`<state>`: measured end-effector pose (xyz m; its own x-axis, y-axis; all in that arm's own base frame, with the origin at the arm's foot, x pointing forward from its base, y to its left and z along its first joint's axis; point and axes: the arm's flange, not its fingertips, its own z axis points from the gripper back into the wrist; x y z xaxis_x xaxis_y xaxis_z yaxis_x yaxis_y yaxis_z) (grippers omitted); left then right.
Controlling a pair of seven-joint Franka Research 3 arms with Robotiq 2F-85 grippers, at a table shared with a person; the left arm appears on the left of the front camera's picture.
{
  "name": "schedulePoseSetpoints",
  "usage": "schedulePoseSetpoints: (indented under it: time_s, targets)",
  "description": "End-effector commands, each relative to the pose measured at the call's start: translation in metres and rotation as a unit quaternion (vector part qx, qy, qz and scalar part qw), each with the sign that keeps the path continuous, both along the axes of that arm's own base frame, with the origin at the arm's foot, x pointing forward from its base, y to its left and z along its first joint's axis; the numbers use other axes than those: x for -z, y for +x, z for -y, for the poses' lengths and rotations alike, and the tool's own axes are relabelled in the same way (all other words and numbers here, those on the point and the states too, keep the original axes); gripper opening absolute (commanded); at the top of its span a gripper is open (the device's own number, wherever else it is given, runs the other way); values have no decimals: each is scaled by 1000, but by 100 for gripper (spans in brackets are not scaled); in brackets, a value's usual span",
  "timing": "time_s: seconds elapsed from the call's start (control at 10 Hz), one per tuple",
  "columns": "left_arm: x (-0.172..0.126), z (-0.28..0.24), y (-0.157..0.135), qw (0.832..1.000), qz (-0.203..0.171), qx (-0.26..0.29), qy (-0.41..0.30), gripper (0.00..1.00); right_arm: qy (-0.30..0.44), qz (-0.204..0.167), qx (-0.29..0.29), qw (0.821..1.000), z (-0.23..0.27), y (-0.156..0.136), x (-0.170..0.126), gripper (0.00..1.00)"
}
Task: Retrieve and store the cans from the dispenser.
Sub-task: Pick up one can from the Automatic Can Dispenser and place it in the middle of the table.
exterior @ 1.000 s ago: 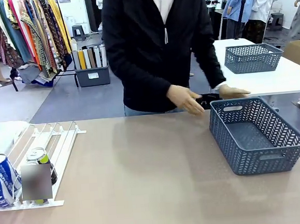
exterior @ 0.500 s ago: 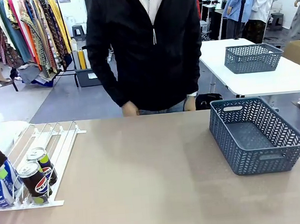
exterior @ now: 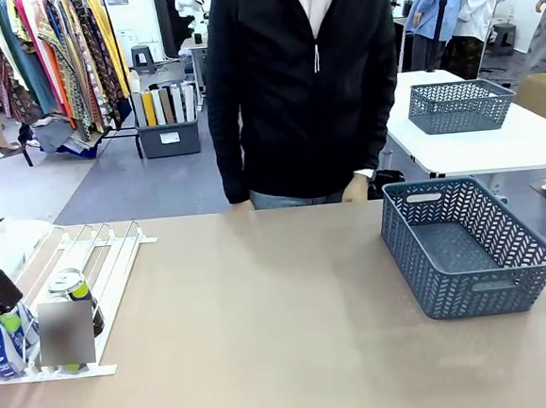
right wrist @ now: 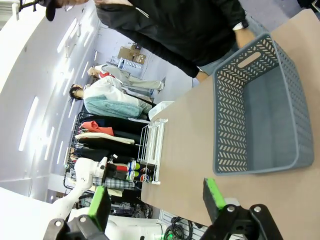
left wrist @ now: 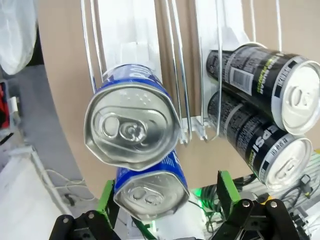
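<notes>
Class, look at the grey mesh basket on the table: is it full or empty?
Empty. The basket shows a bare floor in front and right wrist views, nothing inside.

Dispenser [exterior: 107, 260]: white sloped rack, thin parallel rails forming lanes, at left near corner of worktop [exterior: 283, 335], low end toward robot. Two blue cans [left wrist: 132, 125] in one lane, standing, tilted with slope, one behind other, touching, silver tops up. Two black cans [left wrist: 260, 75] in neighbouring lane, same pose, grouped at low end.
</notes>
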<state>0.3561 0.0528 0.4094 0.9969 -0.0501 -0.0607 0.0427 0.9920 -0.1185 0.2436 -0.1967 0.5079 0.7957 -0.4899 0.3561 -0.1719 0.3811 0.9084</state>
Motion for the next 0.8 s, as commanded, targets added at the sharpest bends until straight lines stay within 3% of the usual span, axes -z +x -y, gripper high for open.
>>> schedulePoseSetpoints:
  time_s: [0.0, 0.1, 0.2, 0.3, 0.7]
  targets:
    - [1, 1, 6, 1000, 4, -23, 14, 100, 1, 18, -1, 1000, 0, 3, -1, 100]
    - [0, 1, 6, 1000, 7, -26, 13, 100, 1, 18, -1, 1000, 0, 3, -1, 100]
    - [-1, 1, 6, 999, 12, -27, 15, 40, 1, 18, -1, 1000, 0, 3, -1, 100]
    - [-2, 1, 5, 999, 16, -29, 15, 0, 1, 18, -1, 1000, 0, 3, -1, 100]
    - [-2, 2, 3, 999, 11, -19, 32, 0, 1, 18, -1, 1000, 0, 3, -1, 100]
